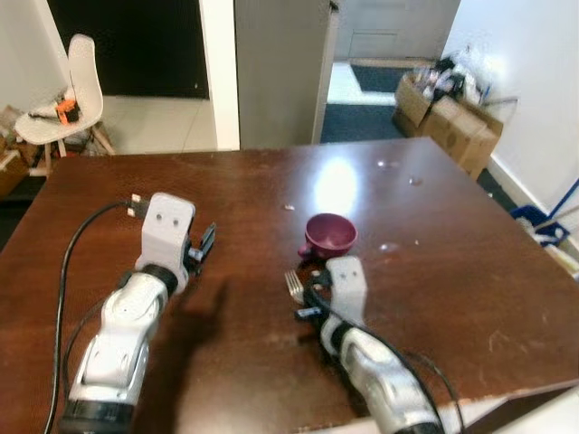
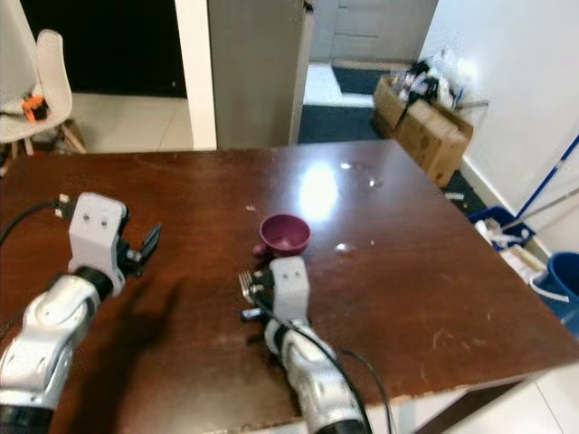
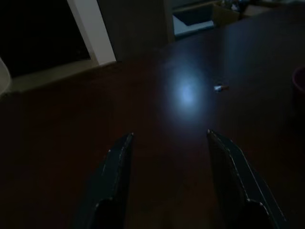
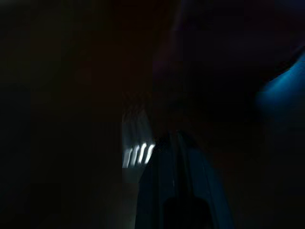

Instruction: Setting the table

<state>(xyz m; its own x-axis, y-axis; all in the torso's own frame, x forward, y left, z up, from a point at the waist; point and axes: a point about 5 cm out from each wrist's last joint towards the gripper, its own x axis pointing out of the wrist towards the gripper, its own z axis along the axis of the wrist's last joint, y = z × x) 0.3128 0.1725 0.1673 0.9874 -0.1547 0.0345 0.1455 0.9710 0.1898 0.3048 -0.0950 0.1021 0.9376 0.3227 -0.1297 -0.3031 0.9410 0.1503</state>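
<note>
R gripper (image 1: 308,291) is sitting low on the dark wood table (image 1: 452,271), its black fingers pressed together w/ no gap in the wrist view, and the fork (image 1: 294,286) is lying just beside them on the L side, tines glinting; can't tell if they're actually touching it. The maroon cup (image 1: 329,233) is standing upright just ahead of that claw. L gripper (image 1: 204,244) is hovering over bare tabletop well off to the cup's L, fingers (image 3: 114,176) spread wide, nothing between them.

Silver arms, white wrist housings, black cables
</note>
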